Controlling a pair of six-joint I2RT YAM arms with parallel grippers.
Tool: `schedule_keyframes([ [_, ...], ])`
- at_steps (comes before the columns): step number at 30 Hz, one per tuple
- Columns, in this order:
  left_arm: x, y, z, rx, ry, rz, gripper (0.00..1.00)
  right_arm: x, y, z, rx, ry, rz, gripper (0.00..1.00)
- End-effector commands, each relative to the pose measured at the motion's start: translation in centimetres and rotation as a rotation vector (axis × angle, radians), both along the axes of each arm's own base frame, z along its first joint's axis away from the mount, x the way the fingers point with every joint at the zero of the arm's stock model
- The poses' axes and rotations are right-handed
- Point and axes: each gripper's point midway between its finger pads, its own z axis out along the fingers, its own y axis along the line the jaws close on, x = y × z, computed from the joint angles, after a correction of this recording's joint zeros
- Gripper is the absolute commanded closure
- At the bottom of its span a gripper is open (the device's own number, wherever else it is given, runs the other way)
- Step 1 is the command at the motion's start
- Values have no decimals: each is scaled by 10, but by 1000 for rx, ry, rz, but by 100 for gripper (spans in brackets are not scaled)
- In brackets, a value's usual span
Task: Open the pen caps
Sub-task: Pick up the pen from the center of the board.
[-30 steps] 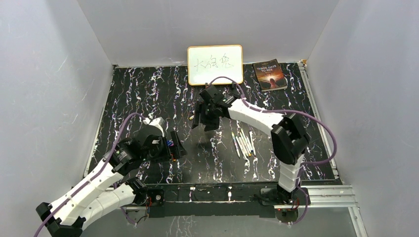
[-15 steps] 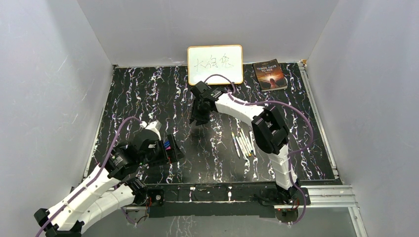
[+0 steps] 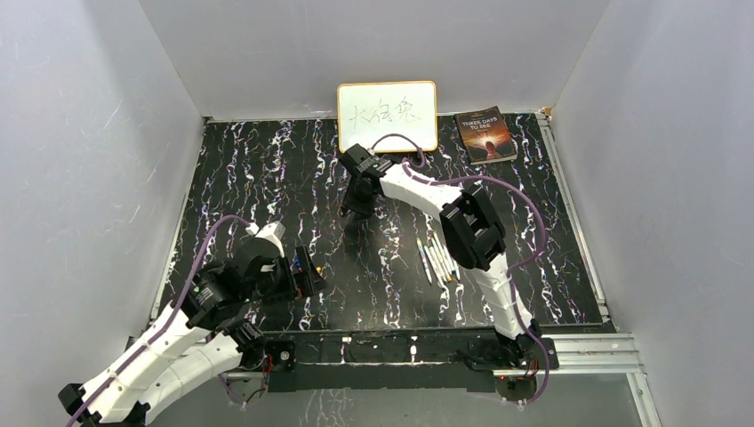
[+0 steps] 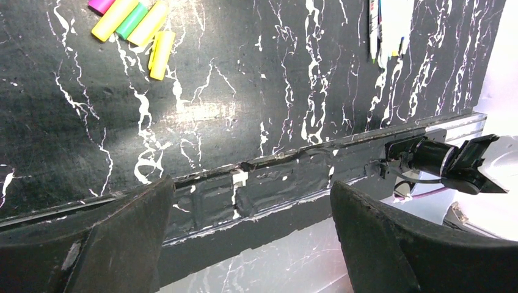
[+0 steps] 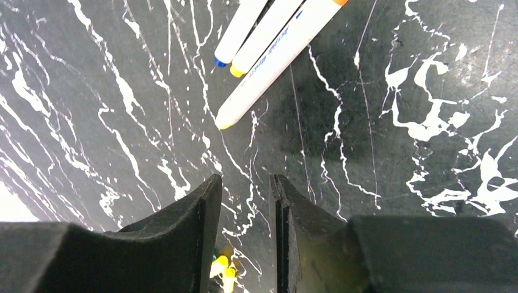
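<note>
Loose pen caps (image 4: 131, 21) on the worktop (image 3: 267, 178), well apart from the pens (image 3: 437, 258).
Your left wrist view shows the caps, pink, green and yellow, clustered together; the overhead shows the pens in a row. Your right claw (image 5: 243, 183) stands nearly closed, with yellow bits (image 5: 221, 267) low in its gap; you cannot tell if it holds them. Your left claw (image 4: 250, 186) gapes wide, empty. Since a second ago the right claw has narrowed and swung left.
</note>
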Motion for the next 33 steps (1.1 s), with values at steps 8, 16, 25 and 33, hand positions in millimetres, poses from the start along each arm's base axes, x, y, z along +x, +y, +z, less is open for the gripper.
schedule_keyframes([
  [8, -19, 16, 13, 15, -1, -31, 2, 24, 13, -13, 38, 30, -157, 68],
  [16, -27, 21, 10, 2, -6, -38, 1, 29, 19, -22, 51, 52, -198, 68],
  [25, -28, 23, 7, 2, -17, -50, 2, 14, -8, -50, -36, 179, -313, 71],
  [33, -28, 23, 7, 7, -29, -68, 2, 6, -23, -74, -87, 264, -378, 71],
])
